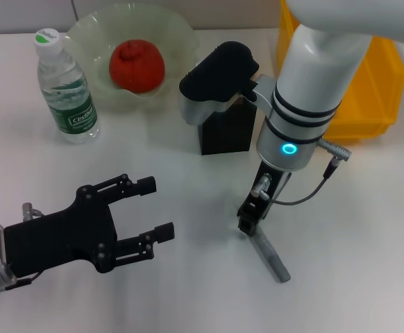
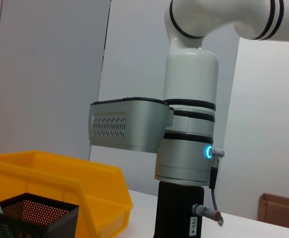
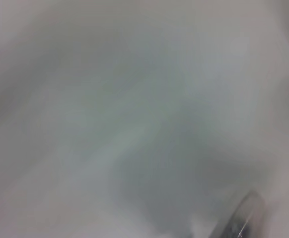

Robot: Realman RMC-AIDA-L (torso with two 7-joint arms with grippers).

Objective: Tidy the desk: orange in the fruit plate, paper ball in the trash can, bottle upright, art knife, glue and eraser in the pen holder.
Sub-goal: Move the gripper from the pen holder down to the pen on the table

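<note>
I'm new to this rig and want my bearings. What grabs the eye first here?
The right arm's white column dominates mid-table, its right gripper down at a grey art knife on the table. Behind, the orange glows red in the pale green fruit plate, beside the upright bottle. The open left gripper hovers near-left.

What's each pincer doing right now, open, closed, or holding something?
Left pincer: open, empty, hovering over the desk.
Right pincer: down at the grey art knife; closed, holding it.

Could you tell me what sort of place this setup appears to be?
Probably a lab mock-up of an office desk: a white table with a black mesh pen holder, a yellow trash can, and a fruit plate.
</note>
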